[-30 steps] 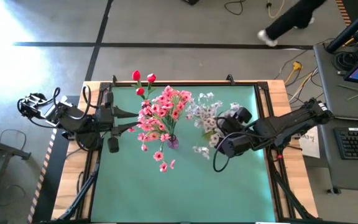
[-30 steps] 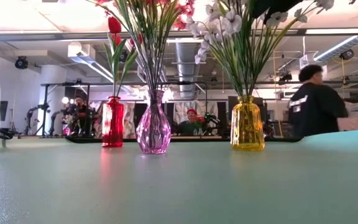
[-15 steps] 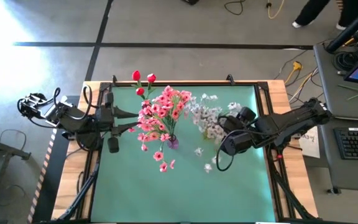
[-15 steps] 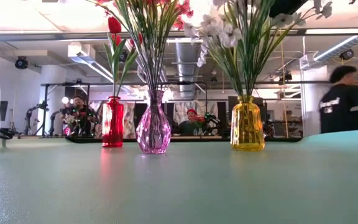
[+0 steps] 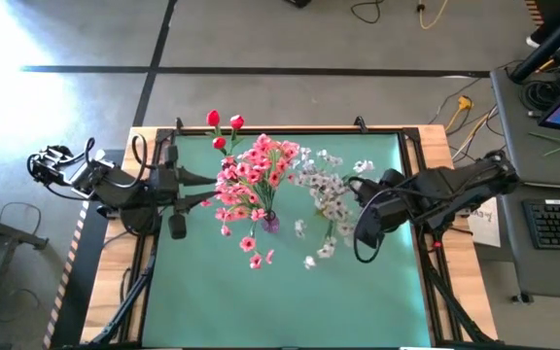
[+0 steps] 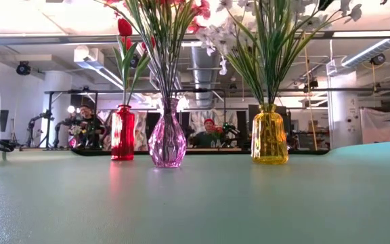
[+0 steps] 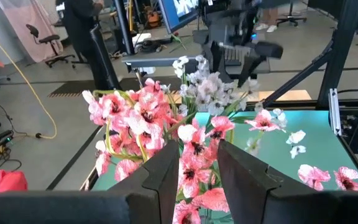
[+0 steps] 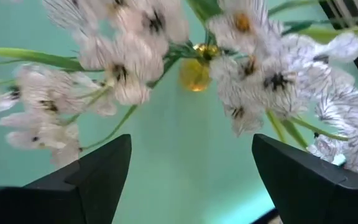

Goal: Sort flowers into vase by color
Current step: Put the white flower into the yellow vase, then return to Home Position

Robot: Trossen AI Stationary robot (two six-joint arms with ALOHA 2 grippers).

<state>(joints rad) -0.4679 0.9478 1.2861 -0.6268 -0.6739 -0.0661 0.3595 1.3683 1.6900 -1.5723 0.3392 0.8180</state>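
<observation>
Three vases stand in a row: a red vase (image 6: 122, 133) with red flowers (image 5: 224, 126), a purple vase (image 6: 167, 139) with pink flowers (image 5: 251, 180), and a yellow vase (image 6: 269, 135) with white flowers (image 5: 324, 190). The stems stick into the vase necks. My right gripper (image 5: 366, 226) hangs wide open above the white flowers (image 8: 135, 68), on their right side, and points down at the yellow vase (image 8: 194, 73); nothing is between its fingers. My left gripper (image 5: 202, 190) waits left of the pink flowers (image 7: 142, 115), held level, with a narrow gap between its fingers (image 7: 199, 165).
Pink and white sprays droop over the green table top (image 5: 290, 301) toward its near edge. A black frame (image 5: 421, 165) runs around the table. A desk with a keyboard (image 5: 557, 224) stands to the right. People sit in the room behind (image 6: 87, 118).
My right gripper has moved away from the white flowers toward the table's right edge and tipped to point more steeply down, staying open. The white sprays have swung and spread toward the near edge. A person in the background has walked out of view.
</observation>
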